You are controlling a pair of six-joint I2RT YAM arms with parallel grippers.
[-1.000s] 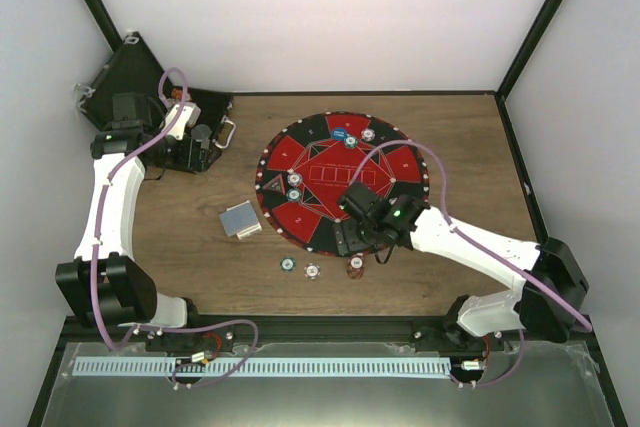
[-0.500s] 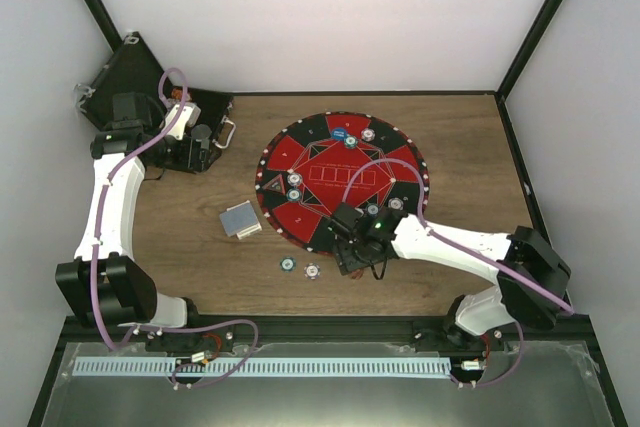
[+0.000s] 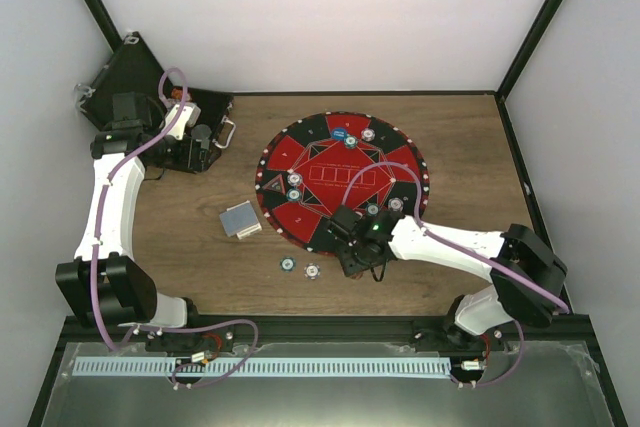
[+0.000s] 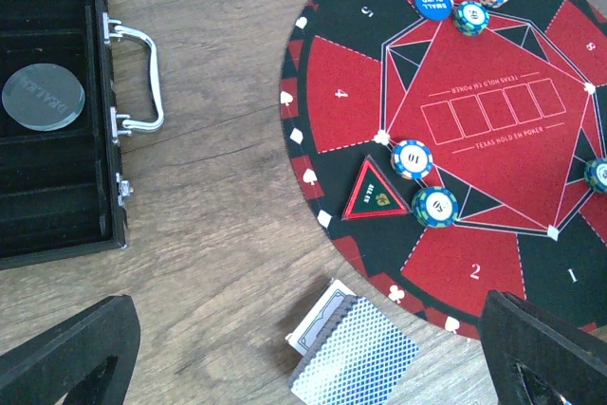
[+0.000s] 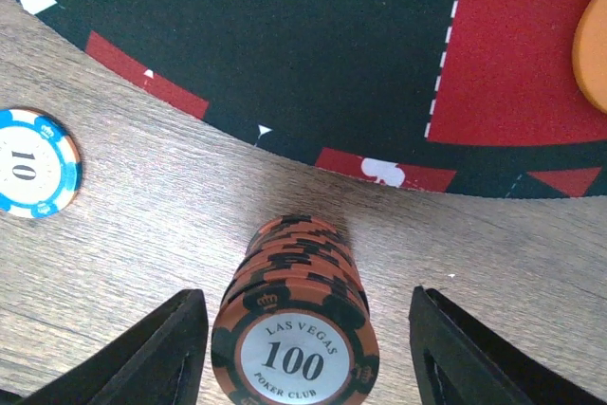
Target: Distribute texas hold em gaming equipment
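Note:
A stack of orange-and-black poker chips (image 5: 296,348) marked 100 stands on the wood just off the mat's near edge. My right gripper (image 5: 308,296) is open around it, one finger on each side, with a gap on both sides. From above, the right gripper (image 3: 358,265) hides the stack. The deck of blue-backed playing cards (image 4: 356,353) lies left of the mat, also seen from above as the deck (image 3: 240,220). My left gripper (image 3: 195,142) hangs open and empty by the black case.
The round red-and-black mat (image 3: 300,217) carries chips (image 4: 413,158), (image 4: 435,207), (image 4: 471,17) and a blue button (image 4: 432,2). Two loose chips (image 3: 288,265), (image 3: 313,270) lie near the front edge. The open black case (image 4: 47,187) holds a clear dealer disc (image 4: 43,97).
My right gripper has come off the mat toward the near edge and down over the orange chip stack, and its fingers have narrowed. The left arm has not moved.

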